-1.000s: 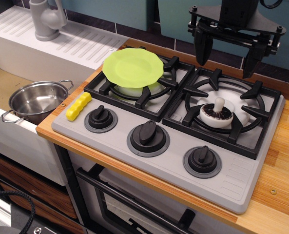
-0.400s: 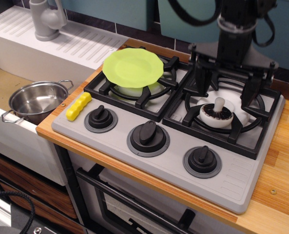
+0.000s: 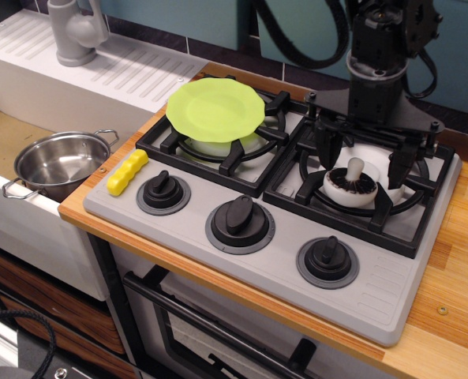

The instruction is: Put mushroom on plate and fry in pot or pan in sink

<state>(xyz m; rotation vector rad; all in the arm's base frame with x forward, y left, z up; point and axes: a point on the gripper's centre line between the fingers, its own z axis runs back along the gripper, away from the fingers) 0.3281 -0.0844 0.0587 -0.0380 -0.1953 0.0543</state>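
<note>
The claw (image 3: pixel 367 164) is hanging right over the mushroom (image 3: pixel 350 184), jaws spread wide on either side, gripping nothing. The mushroom is sitting upside down on the right burner (image 3: pixel 362 185), stem pointing up. It is looking light, hard and smooth, so probably slippery; the round cap's sides are looking like the safest hold, the knobbed stem being a narrower target. The green plate (image 3: pixel 215 108) is waiting on the left burner.

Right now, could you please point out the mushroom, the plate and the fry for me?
mushroom (image 3: pixel 350 183), the only camera view, on its dark gilled underside.
plate (image 3: pixel 215 109), the only camera view, on its flat centre.
fry (image 3: pixel 127 172), the only camera view, mid-length on its ridges.
</note>
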